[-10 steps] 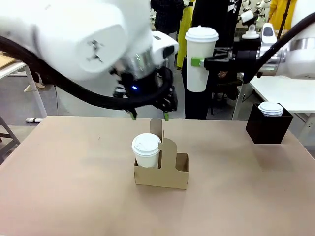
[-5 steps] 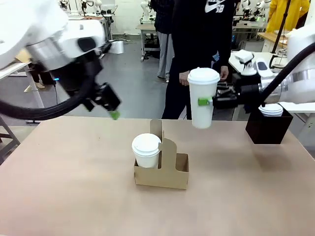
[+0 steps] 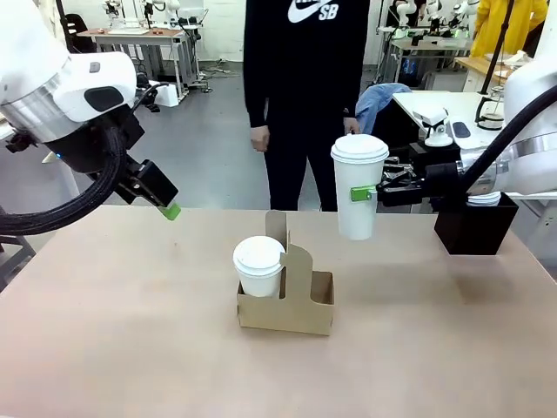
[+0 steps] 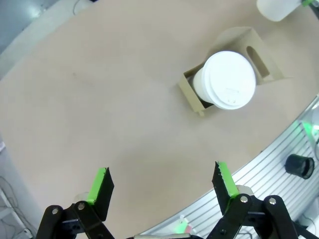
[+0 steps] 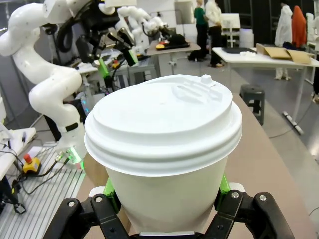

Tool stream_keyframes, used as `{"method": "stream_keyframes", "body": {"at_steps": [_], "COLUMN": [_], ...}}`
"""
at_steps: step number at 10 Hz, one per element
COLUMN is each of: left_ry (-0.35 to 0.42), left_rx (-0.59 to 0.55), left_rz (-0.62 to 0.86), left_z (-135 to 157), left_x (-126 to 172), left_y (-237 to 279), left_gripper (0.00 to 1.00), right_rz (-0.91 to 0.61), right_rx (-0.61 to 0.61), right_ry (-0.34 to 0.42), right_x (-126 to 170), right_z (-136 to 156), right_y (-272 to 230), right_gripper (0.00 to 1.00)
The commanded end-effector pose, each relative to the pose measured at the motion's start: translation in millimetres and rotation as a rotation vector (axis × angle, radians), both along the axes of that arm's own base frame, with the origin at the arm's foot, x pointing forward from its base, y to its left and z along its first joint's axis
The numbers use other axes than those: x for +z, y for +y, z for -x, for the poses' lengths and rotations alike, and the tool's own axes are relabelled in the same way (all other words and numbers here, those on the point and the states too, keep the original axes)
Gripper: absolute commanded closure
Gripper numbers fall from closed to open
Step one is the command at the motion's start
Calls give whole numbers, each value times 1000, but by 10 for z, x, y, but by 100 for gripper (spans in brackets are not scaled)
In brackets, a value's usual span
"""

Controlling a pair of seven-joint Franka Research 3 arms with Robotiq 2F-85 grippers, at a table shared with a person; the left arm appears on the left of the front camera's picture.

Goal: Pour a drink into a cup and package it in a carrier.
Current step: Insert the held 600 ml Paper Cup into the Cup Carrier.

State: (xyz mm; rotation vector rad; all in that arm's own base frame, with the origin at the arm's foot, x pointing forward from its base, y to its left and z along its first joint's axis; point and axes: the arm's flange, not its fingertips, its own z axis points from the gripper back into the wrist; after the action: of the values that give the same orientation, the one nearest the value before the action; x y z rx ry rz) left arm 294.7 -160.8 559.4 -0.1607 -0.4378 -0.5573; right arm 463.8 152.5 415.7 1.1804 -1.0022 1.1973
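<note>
My right gripper (image 3: 360, 194) is shut on a tall white cup (image 3: 357, 187) with a white lid, holding it upright in the air just right of and above the carrier (image 3: 287, 303). In the right wrist view the lidded cup (image 5: 164, 144) sits between my gripper's (image 5: 167, 199) green pads. The brown cardboard carrier has a shorter white lidded cup (image 3: 259, 266) in its left slot; its right slot stands empty. My left gripper (image 3: 165, 202) hangs open and empty over the table's far left; its wrist view looks down on the carrier (image 4: 259, 55). The drink is out of view.
A black box (image 3: 474, 228) with a stack of white lids in it stands at the table's right far corner. A person in black stands at the far edge behind the carrier, hands down. Bare tabletop (image 3: 130, 322) lies left of and in front of the carrier.
My left arm has swung away from above the carrier to the far left, gripper open. The right gripper has lowered the lidded cup toward the carrier's level. The person has come into fuller view.
</note>
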Motion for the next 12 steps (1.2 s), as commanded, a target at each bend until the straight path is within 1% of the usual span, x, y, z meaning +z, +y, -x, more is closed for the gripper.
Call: {"method": "stream_keyframes", "body": {"at_steps": [1, 2, 3, 4, 5, 7, 8, 10, 11, 12], "left_ry": [-3, -30, -40, -41, -58, -106, -109, -75, -43, -81], "left_rx": [11, -15, -39, -37, -70, -105, -111, -114, -77, -90], "left_rz": [0, -4, -13, -15, -5, 41, 52, 48, 71, 35], "left_z": [-5, -14, -31, -45, -40, -45, -67, -142, -181, -330], "left_x": [-24, -92, -173, -241, -291, -358, -406, -496, -510, -123], "left_y": [43, 167, 307, 462, 623, 879, 958, 972, 939, 985], "left_gripper": [0, 0, 0, 0, 0, 0, 0, 0, 0, 0], "right_rz": [-1, -27, -57, -87, -112, -139, -157, -166, -171, -178], "right_rx": [1, 76, 152, 218, 274, 327, 337, 328, 324, 330], "right_ry": [2, 15, 33, 47, 55, 60, 55, 28, 8, -10], "right_x": [-8, -78, -176, -263, -360, -518, -598, -746, -791, -828], "right_z": [6, 82, 133, 184, 238, 292, 308, 310, 295, 275], "right_y": [2, 83, 168, 235, 316, 450, 512, 614, 649, 665], "right_gripper": [19, 19, 19, 19, 19, 19, 19, 19, 19, 19]}}
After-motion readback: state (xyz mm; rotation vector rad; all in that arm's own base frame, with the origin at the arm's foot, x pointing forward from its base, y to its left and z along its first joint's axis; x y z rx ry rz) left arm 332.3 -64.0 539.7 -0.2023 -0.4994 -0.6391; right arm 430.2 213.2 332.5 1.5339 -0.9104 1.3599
